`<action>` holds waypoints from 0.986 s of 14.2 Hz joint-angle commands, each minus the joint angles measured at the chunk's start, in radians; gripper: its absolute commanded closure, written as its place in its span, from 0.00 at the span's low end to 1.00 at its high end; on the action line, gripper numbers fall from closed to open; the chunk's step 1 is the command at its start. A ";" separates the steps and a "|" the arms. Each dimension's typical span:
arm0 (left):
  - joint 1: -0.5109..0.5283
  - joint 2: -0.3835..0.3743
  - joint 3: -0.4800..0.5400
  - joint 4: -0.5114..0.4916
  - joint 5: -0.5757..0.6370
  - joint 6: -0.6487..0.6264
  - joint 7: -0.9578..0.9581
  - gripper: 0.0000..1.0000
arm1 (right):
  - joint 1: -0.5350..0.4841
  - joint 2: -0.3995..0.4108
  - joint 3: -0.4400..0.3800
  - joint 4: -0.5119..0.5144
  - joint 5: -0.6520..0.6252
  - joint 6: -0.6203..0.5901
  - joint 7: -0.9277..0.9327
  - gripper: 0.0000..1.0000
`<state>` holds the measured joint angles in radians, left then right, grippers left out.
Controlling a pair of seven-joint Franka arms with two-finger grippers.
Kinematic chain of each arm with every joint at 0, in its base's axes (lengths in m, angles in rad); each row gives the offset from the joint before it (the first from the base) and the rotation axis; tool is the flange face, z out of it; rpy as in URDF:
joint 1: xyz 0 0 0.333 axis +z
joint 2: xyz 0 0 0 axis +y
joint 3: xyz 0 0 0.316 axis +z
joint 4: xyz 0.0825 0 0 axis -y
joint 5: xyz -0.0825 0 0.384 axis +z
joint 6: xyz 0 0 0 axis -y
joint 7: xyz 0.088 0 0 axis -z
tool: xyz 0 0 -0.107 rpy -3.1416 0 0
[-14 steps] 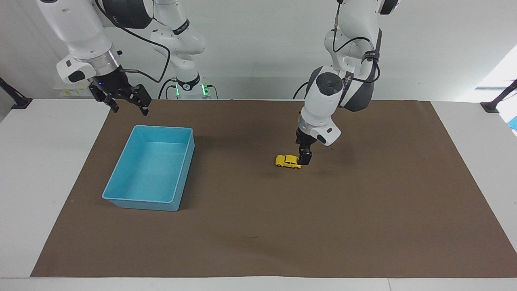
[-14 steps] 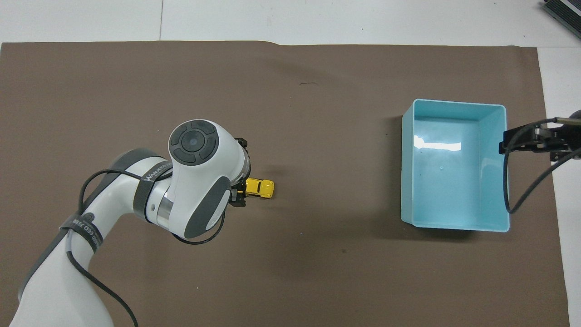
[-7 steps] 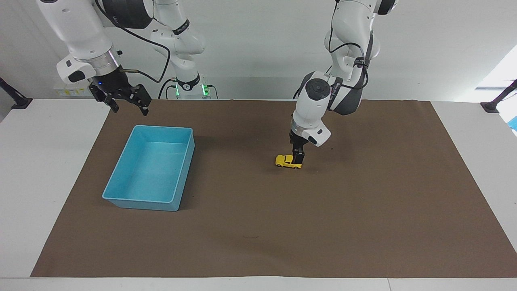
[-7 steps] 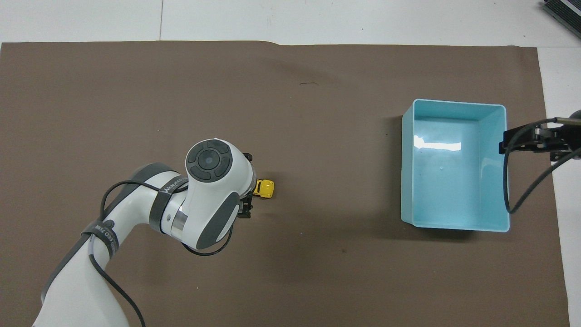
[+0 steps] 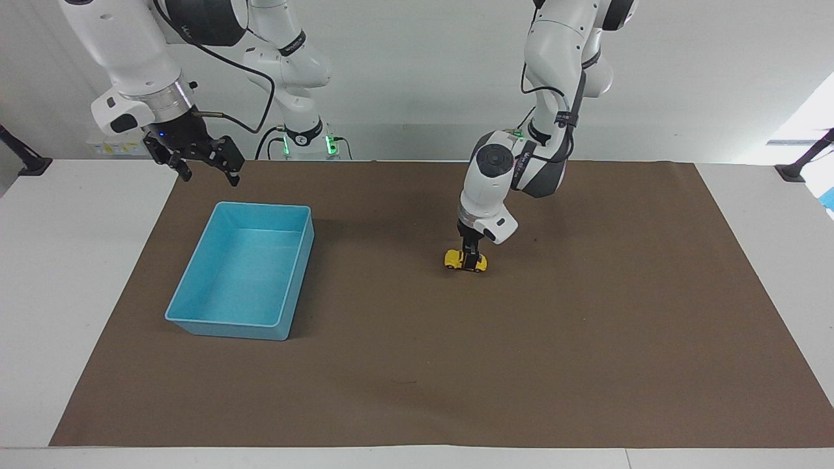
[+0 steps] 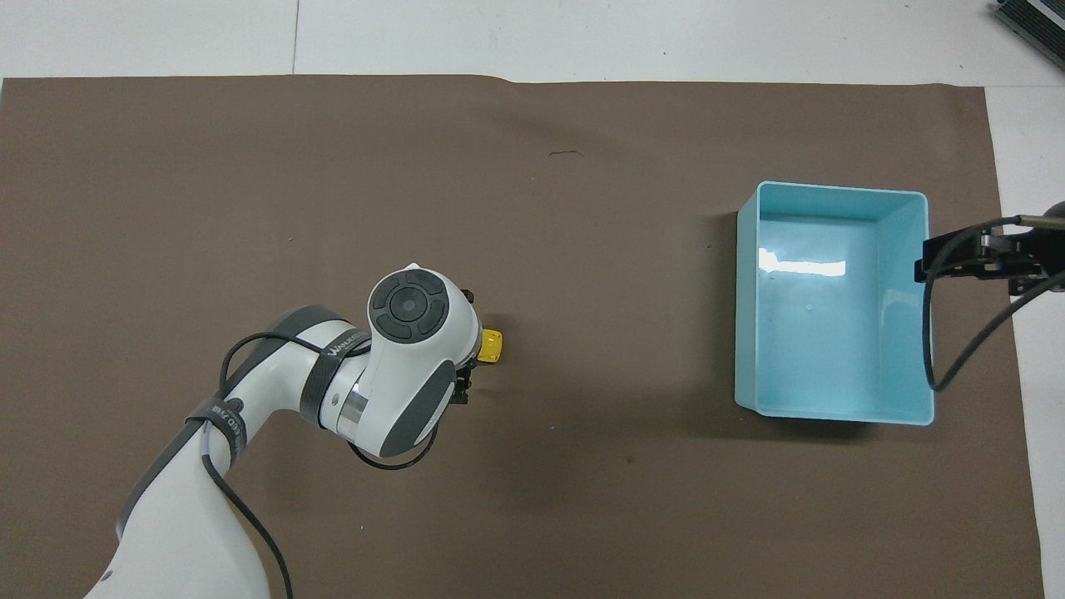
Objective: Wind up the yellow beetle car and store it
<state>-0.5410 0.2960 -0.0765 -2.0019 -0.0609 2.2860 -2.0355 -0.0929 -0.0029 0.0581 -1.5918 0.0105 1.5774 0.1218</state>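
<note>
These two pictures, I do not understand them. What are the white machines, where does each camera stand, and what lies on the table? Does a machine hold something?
The white machines are two robot arms, each ending in a two-finger gripper. One picture is taken from across the table, facing the robots. The other looks steeply down from above the robots' own end.

A brown mat covers the table. On it lie a small yellow toy car and an empty blue bin, which is toward the right arm's end.

The left gripper is down at the car, its open fingers on either side of the car's middle. In the view from above, the arm hides most of the car. Nothing is lifted; the car stands on the mat.

The right gripper waits, open and empty, in the air near the bin.
</note>
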 commanded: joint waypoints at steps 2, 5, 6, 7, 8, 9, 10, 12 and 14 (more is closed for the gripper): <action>-0.019 -0.006 0.021 -0.005 0.026 0.003 -0.017 0.00 | -0.007 0.011 0.003 0.019 0.016 -0.011 -0.022 0.00; -0.014 -0.005 0.023 0.000 0.027 0.006 -0.017 0.01 | -0.005 0.009 0.003 0.019 0.016 -0.011 -0.022 0.00; -0.011 -0.005 0.023 0.002 0.027 0.009 -0.017 0.13 | -0.005 0.011 0.003 0.019 0.016 -0.011 -0.022 0.00; -0.008 -0.005 0.023 0.006 0.027 0.007 -0.017 0.28 | -0.007 0.011 0.003 0.019 0.016 -0.011 -0.022 0.00; -0.007 -0.005 0.023 0.009 0.027 0.007 -0.017 0.44 | -0.005 0.009 0.003 0.019 0.016 -0.011 -0.022 0.00; -0.007 -0.005 0.023 0.009 0.027 0.009 -0.017 0.63 | -0.007 0.011 0.003 0.019 0.016 -0.011 -0.022 0.00; -0.007 -0.003 0.021 0.009 0.027 0.009 -0.018 0.76 | -0.007 0.011 0.003 0.019 0.016 -0.011 -0.022 0.00; -0.005 -0.003 0.021 0.008 0.027 0.004 -0.019 0.86 | -0.007 0.011 0.003 0.019 0.016 -0.011 -0.022 0.00; -0.004 -0.003 0.023 0.000 0.027 0.007 -0.019 0.86 | -0.005 0.011 0.003 0.019 0.016 -0.011 -0.022 0.00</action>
<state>-0.5412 0.2956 -0.0601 -1.9899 -0.0537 2.2877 -2.0356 -0.0929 -0.0029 0.0581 -1.5918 0.0105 1.5774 0.1218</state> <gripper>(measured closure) 0.564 0.000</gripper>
